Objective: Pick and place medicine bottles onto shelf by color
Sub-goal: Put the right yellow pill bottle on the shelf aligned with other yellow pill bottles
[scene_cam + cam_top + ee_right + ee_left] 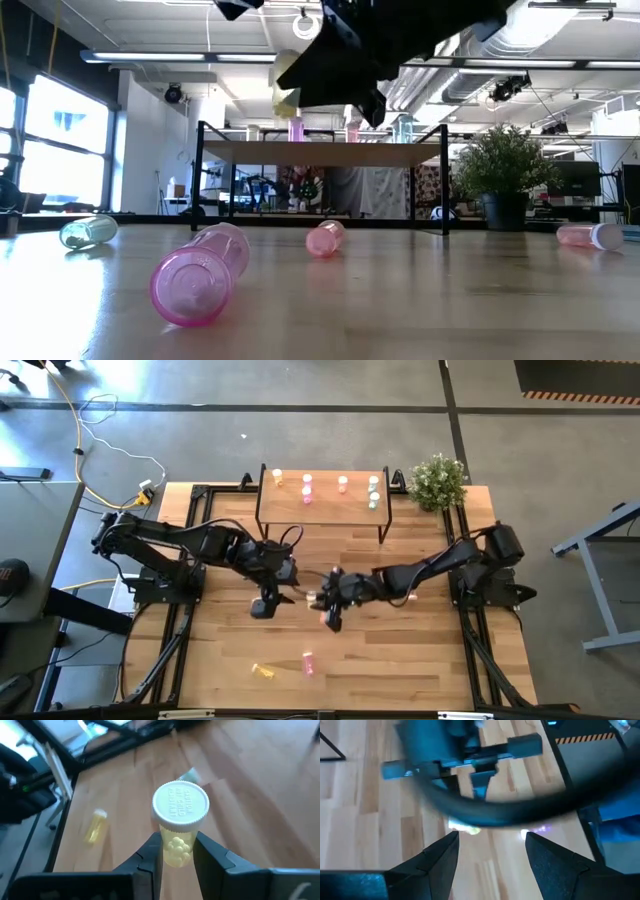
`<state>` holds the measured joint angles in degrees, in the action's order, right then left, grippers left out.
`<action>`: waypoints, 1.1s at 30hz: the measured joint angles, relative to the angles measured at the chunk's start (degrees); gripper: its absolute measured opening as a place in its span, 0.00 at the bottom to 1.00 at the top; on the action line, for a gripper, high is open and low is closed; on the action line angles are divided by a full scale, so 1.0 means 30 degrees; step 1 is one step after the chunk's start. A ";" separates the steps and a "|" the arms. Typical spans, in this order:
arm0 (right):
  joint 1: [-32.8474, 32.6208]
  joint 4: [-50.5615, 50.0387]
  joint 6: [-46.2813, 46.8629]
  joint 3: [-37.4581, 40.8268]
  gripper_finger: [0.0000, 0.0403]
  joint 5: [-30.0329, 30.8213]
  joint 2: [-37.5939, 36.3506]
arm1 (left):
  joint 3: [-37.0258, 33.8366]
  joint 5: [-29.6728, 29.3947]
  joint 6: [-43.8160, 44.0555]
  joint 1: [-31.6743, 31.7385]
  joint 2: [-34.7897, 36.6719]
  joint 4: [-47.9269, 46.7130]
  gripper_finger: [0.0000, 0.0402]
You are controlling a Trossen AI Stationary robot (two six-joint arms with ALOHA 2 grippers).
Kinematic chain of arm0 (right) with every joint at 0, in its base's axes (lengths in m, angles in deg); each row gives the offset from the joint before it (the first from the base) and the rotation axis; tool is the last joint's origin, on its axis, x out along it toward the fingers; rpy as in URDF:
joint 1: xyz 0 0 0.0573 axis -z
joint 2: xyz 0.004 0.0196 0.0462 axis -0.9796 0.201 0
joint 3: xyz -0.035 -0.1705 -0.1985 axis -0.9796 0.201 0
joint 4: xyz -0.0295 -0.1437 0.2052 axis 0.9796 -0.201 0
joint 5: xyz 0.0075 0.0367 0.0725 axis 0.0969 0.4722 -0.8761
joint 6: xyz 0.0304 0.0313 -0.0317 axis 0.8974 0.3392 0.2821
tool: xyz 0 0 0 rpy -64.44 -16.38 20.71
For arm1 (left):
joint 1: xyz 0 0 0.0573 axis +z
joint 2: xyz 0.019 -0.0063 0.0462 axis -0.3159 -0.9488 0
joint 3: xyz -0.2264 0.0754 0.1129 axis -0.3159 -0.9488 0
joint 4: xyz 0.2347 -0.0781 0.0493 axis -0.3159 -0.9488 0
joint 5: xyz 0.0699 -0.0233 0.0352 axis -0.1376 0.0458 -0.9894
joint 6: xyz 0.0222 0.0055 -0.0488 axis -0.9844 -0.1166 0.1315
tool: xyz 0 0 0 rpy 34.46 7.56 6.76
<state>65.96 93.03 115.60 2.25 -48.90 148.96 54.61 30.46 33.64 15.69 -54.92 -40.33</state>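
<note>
My right gripper [176, 862] is shut on a yellow bottle [177, 827] with a white cap, above the middle of the table [333, 616]. In the low view the bottle [286, 92] is well above the tabletop. My left gripper [490, 852] is open and empty, just left of the right one [265, 605]. The shelf [322, 506] stands at the far edge with several bottles upright on it. A yellow bottle [265, 671] and a pink one [308, 663] lie on their sides near the front edge. My right gripper pinches the yellow bottle's body [176, 851] between its two fingers, just below the white cap [180, 805]. The fingers lie across the bottle. The bottle is lifted clear of the table, its cap end turned toward the wrist camera.
More bottles lie on the tabletop: a pale green one [88, 232], a pink one close to the low camera [200, 275], another pink one [325, 238] and one at the right [590, 235]. A potted plant [438, 482] stands at the shelf's right.
</note>
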 joint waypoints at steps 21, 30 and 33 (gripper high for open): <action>0.4281 -1.1648 -0.5695 -0.6723 0.19 -0.2745 -0.2097 | 0.0000 0.1091 -0.0263 0.4836 0.0022 0.0929 0.55; 0.6448 -1.2376 -0.7006 -0.7278 0.19 -0.5273 -0.2075 | 0.0000 0.0873 -0.0105 0.6340 0.0015 0.1432 0.55; 0.6994 -1.2354 -0.8001 -0.7278 0.19 -0.5856 -0.2075 | 0.0000 0.0858 0.0539 0.6753 -0.0059 0.1898 0.55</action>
<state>86.94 55.96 91.60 -19.58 -66.46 142.74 54.61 33.04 35.25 35.95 -55.10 -34.64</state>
